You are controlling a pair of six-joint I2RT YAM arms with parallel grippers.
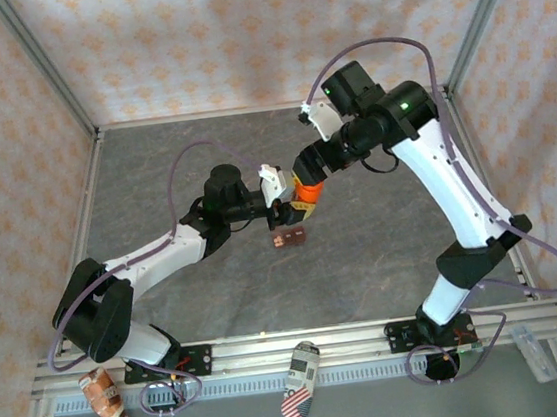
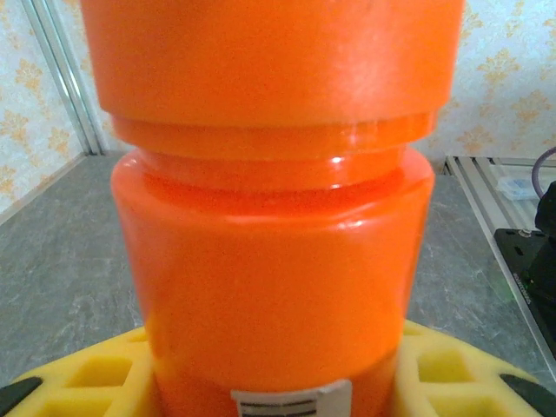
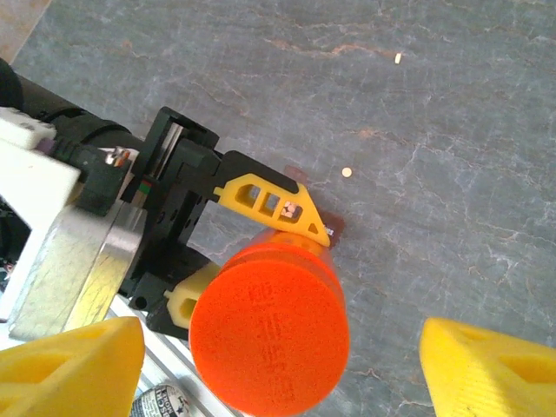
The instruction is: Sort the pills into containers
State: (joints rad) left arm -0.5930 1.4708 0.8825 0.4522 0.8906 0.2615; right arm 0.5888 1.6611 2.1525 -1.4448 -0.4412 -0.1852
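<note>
An orange bottle (image 1: 306, 194) with its cap (image 3: 269, 339) on hangs above the table, and my left gripper (image 1: 292, 208) is shut on its body. In the left wrist view the bottle (image 2: 274, 261) stands between the yellow fingers (image 2: 95, 373). My right gripper (image 3: 278, 356) is open, with a yellow finger (image 3: 74, 365) on either side of the cap and a gap to it. The dark red-brown containers (image 1: 288, 238) lie on the table just below the bottle. Two pale pills (image 3: 347, 173) (image 3: 398, 58) lie loose on the grey table.
A brown bottle (image 1: 107, 397) and a flag-patterned packet (image 1: 300, 379) lie at the near rail (image 1: 274, 348). Patterned walls enclose the grey table (image 1: 364, 249) on three sides.
</note>
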